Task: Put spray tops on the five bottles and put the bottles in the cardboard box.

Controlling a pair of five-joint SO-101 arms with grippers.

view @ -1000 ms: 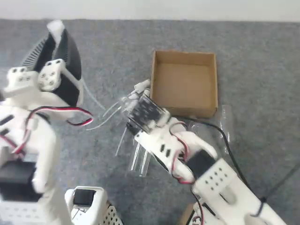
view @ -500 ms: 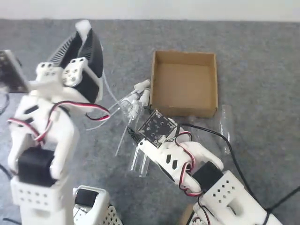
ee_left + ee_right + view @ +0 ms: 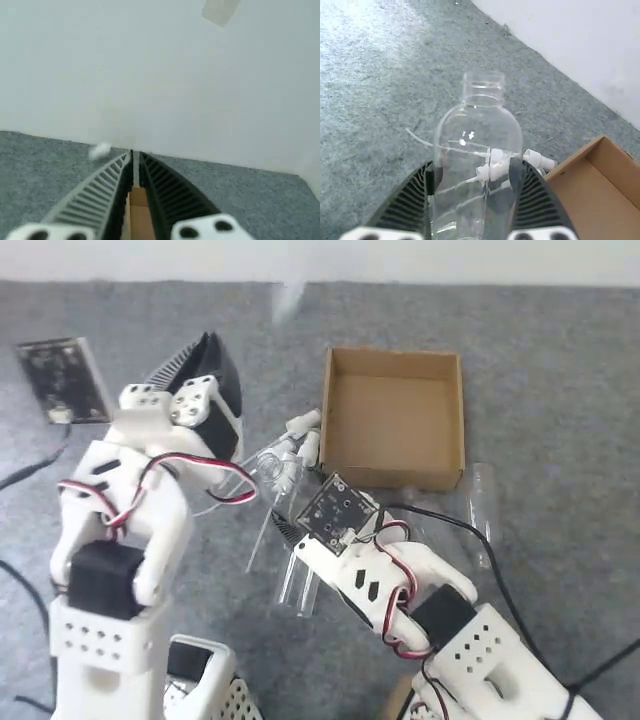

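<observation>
One main hazard: slip of the clear plastic bottle (image 3: 477,130), clamped round its belly by the right pincer (image 3: 476,174), neck open and uncapped, near the brown cardboard box (image 3: 392,476). Expect rotation or squeeze-out on the smooth wall under any downward push. Left pincer (image 3: 135,159) raised, jaws pressed together, seemingly on nothing. Beware a missed pickup of the white spray tops (image 3: 303,428) beside the box corner: thin tubes tangled, likely to snag.
</observation>
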